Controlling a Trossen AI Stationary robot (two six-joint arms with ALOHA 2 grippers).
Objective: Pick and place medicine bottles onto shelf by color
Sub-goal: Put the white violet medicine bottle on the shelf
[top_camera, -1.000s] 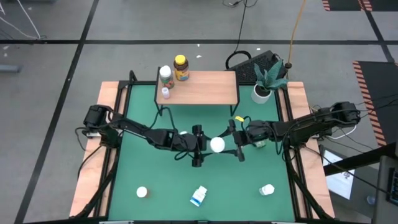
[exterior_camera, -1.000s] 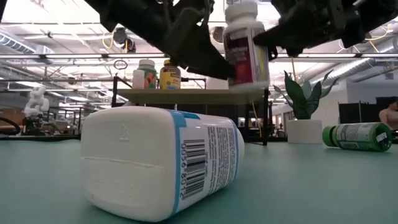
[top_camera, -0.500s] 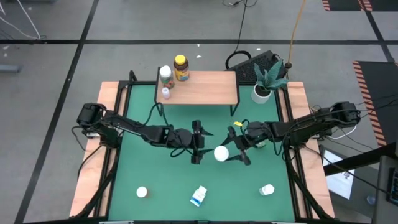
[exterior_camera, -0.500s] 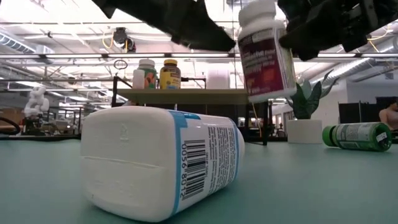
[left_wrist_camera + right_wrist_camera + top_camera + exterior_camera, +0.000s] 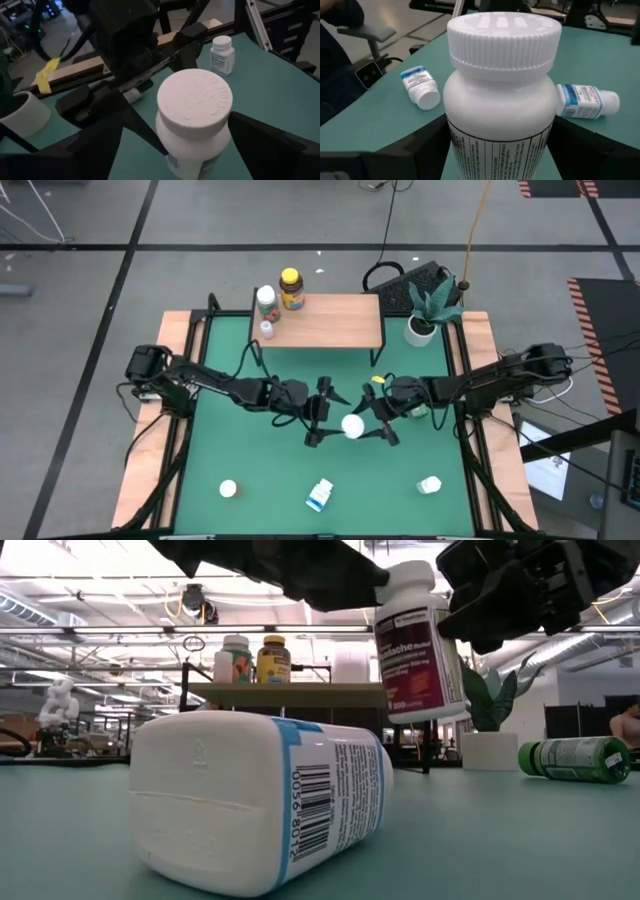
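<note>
Open-plan lab: ceiling ducts (image 5: 90, 630), taped floor (image 5: 70, 240).

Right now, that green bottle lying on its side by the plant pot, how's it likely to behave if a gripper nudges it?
The green bottle lies on its side on the smooth mat, so a sideways nudge would probably roll it. It looks like rigid plastic, so it likely won't deform. Its round wall may slip from a loose pinch.

Smooth white plastic bottle (image 5: 501, 95) here, ribbed cap (image 5: 503, 38) gleaming, paper label (image 5: 418, 660) glossy maroon. Shelf (image 5: 328, 321) shows pale matt wood on thin black metal legs. Green table mat (image 5: 270, 465) looks flat, matt.
</note>
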